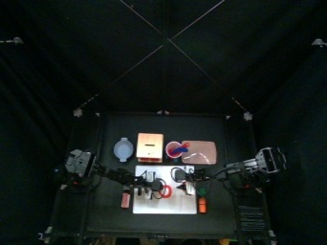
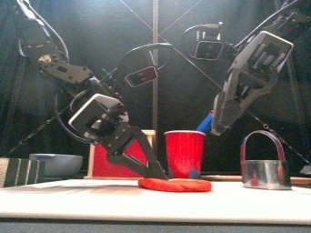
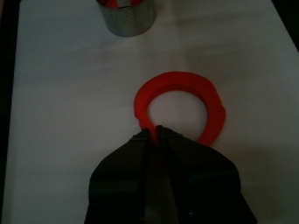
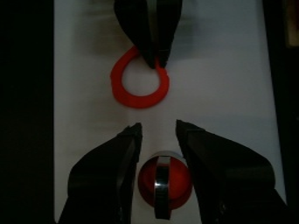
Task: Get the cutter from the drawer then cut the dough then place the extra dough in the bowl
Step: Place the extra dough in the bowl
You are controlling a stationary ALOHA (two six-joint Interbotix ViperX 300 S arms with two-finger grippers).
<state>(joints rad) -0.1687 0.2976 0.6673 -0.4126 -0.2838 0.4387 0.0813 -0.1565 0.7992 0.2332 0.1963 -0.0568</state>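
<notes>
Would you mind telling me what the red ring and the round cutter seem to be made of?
The red ring looks like soft, matte dough: uneven thickness and a lumpy edge. The round cutter looks like thin metal, probably brushed steel or tin: its grey walls catch the light, and a flat strip handle arches above.

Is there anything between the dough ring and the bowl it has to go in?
Nothing visible does. The left gripper is shut on the dough ring on the white board; the bowl stands past the board's back left, with the wooden box beside it, not between.
</notes>
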